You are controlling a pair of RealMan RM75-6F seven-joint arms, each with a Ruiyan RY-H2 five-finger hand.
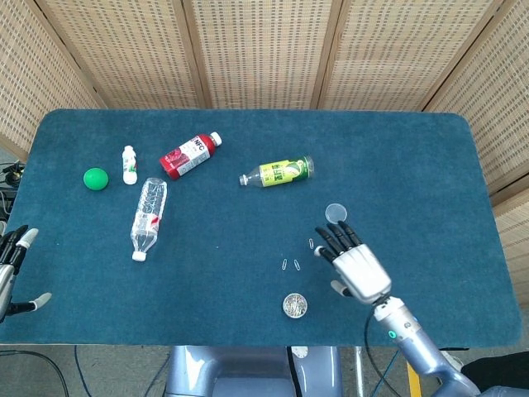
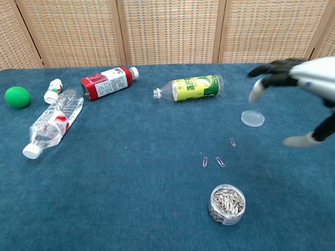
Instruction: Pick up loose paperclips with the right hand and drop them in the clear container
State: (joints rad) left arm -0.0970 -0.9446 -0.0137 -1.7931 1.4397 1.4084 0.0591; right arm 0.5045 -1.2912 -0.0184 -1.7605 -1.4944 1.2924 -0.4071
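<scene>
The right robot hand (image 1: 357,266) hovers empty, fingers spread, above the blue table (image 1: 413,165), beyond the clear container (image 2: 227,204) already heaped with clips. Three loose paperclips (image 2: 205,161) lie flat on the cloth just beyond that container, two side by side and one farther off toward a small clear lid (image 2: 253,118). Thin, light and slippery, they likely demand a fingertip pinch across the wire. Farther beyond the container lies a red bottle (image 1: 190,155) with white lettering too small to read. The left robot hand (image 1: 11,269) rests open at the table's edge.
</scene>
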